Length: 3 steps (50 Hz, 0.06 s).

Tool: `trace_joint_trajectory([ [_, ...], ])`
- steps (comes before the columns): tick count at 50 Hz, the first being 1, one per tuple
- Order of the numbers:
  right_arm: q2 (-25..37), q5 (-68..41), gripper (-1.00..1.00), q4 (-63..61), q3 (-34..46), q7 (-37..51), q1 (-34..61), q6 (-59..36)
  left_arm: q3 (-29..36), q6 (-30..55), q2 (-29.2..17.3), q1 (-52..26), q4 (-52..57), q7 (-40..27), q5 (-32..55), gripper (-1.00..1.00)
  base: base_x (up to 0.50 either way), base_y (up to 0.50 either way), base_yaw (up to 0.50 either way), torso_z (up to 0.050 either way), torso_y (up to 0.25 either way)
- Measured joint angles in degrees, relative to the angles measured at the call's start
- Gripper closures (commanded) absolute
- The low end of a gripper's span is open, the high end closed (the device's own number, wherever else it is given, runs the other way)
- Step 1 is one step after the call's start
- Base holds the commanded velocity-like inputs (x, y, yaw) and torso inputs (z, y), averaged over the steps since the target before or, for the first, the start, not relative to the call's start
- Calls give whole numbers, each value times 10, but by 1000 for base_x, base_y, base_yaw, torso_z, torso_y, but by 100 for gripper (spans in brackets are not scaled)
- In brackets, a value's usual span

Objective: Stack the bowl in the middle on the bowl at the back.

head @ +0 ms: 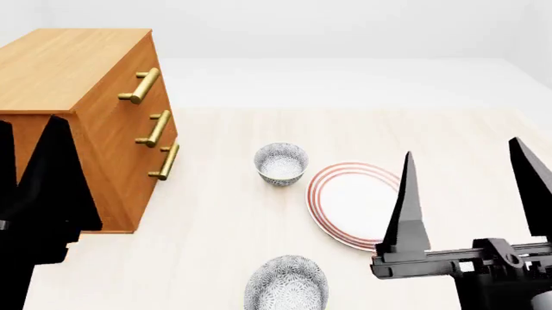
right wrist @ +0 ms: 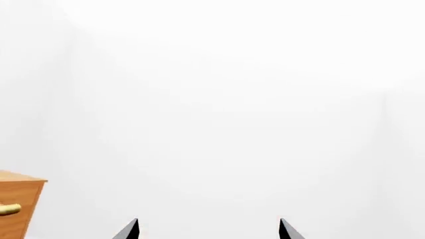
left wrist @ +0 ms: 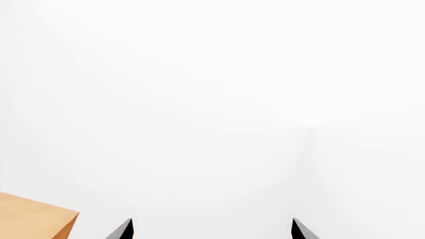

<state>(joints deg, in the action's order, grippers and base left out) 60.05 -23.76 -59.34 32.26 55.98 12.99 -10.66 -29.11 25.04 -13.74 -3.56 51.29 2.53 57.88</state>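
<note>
Two speckled grey-white bowls show in the head view. The farther one, the bowl at the back (head: 281, 163), stands upright beside the plate. The nearer one, the bowl in the middle (head: 286, 285), sits at the view's lower edge, partly cut off. My right gripper (head: 462, 147) is raised over the plate's right side, open and empty, well right of both bowls. My left gripper (left wrist: 212, 226) is open too, its dark fingers (head: 53, 174) held up in front of the drawer chest, far left of the bowls. Both wrist views show only white background between the fingertips (right wrist: 135, 226).
A wooden drawer chest (head: 95, 110) with brass handles stands on the left of the pale table (head: 216, 219); its corner shows in both wrist views (left wrist: 33, 219) (right wrist: 17, 209). A flat white plate with red rings (head: 350, 200) lies right of the back bowl.
</note>
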Motion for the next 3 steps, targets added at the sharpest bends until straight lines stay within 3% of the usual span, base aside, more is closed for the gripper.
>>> trace_joint_trajectory([
  [3, 28, 14, -100, -2, 60, 38, 33, 19, -4, -9, 4, 8, 2, 7, 4, -100, 48, 0, 0, 0, 0],
])
